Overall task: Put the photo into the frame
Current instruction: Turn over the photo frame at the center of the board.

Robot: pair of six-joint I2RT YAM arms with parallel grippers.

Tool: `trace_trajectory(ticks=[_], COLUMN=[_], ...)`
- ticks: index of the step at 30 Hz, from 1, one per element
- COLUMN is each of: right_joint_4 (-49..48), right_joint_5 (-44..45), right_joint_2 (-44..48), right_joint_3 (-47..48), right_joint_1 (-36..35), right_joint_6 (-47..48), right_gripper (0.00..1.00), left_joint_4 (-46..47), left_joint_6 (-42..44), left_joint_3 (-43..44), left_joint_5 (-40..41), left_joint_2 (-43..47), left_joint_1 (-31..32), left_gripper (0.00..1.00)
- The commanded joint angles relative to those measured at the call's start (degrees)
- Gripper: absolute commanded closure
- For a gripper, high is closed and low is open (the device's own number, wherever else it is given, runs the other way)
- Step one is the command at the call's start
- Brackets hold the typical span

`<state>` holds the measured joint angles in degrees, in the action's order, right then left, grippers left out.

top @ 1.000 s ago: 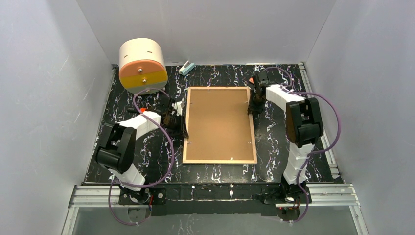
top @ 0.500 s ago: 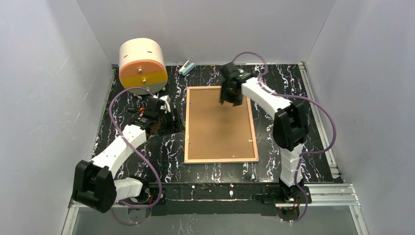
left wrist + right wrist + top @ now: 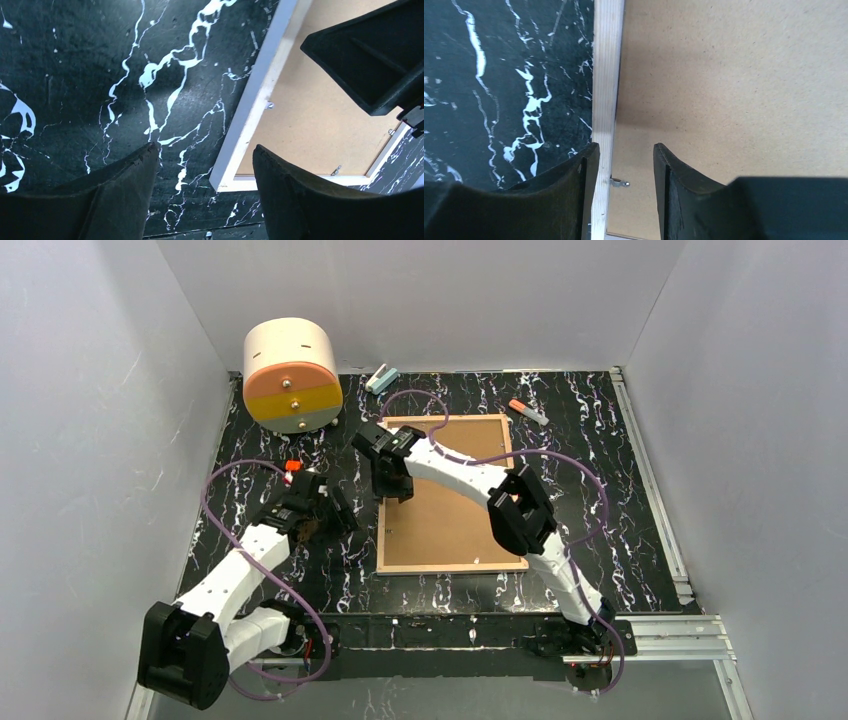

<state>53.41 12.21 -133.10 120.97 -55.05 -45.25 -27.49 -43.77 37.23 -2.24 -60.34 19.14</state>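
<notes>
frame (image 3: 450, 566) lies back up, long side running near to far; the open right gripper (image 3: 625, 146) hangs over its left rim, farther away than the open left gripper (image 3: 205, 146).

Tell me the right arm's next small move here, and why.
Probably lower the right gripper onto the metal tab and turn it: the frame lies face down, backing board in place, open jaws straddling its left rim at that tab.

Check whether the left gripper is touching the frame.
Apart. The top view shows a strip of bare black table between the left gripper and the frame; in the left wrist view its open fingers hold nothing.
</notes>
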Motion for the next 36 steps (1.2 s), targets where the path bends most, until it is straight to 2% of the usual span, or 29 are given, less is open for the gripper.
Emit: trace_trajectory(ticks=[1, 16, 21, 26, 31, 36], right_joint_4=[3.22, 1.70, 3.89, 6.25, 5.96, 4.76], right_joint_5=[2.57, 2.30, 2.05, 1.48, -0.08, -2.67], right_joint_2=[-2.51, -5.16, -8.31, -10.70, -8.33, -3.60], right_joint_3=[3.76, 4.43, 6.41, 10.37, 12.71, 14.03], right_joint_1=[-1.40, -4.01, -4.03, -4.02, -4.01, -3.65], right_joint_6=[-2.63, -0.63, -0.24, -1.43, -3.88, -6.12], right_gripper=[0.49, 0.47, 0.62, 0.73, 0.87, 0.93], left_joint_4=[-0.08, 6.38, 8.21, 12.80, 16.87, 21.09], left_joint_6=[-3.01, -5.10, -4.93, -4.58, -2.69, -1.72], left_joint_3=[-2.83, -8.78, -9.45, -11.35, -12.24, -11.39], left_joint_5=[-2.03, -8.82, -10.50, -15.87, -19.92, -23.51], left_joint_2=[1.36, 0.55, -0.32, -1.98, -2.68, -2.70], left_joint_1=[-1.47, -3.45, -3.58, -3.55, -3.57, -3.53], left_gripper=[0.33, 0.33, 0.33, 0.33, 0.34, 0.34])
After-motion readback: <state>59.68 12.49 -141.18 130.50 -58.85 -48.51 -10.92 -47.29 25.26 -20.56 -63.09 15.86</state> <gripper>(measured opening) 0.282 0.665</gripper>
